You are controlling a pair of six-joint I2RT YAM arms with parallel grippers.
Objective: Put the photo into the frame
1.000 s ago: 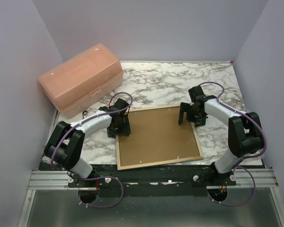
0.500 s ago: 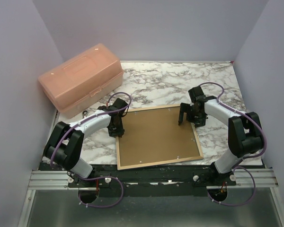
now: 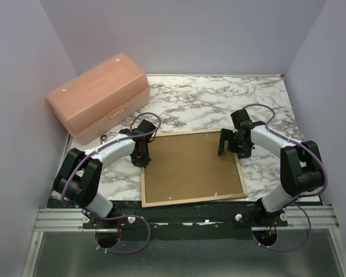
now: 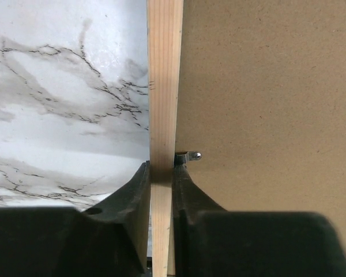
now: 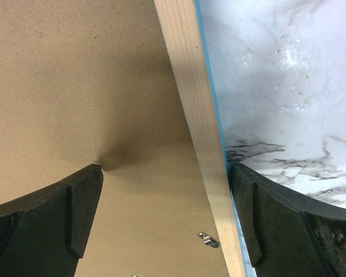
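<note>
Left fingers [image 4: 132, 199]: clamped on the left rail of the frame [image 4: 164, 86], one on each side of the pale wood.
Left gripper [image 3: 142, 157]: low at that rail, toward its far end.
Right fingers [image 5: 75, 213]: wide apart astride the right rail, one over the backing board [image 5: 75, 75], one over the marble table [image 5: 288, 69].
Right gripper [image 3: 229, 144]: near the far right corner.
Frame: flat at table centre, wood side up, with a blue edge showing.
Backing board: brown, inside the frame.
Pink box [image 3: 98, 95]: far left, apart.
</note>
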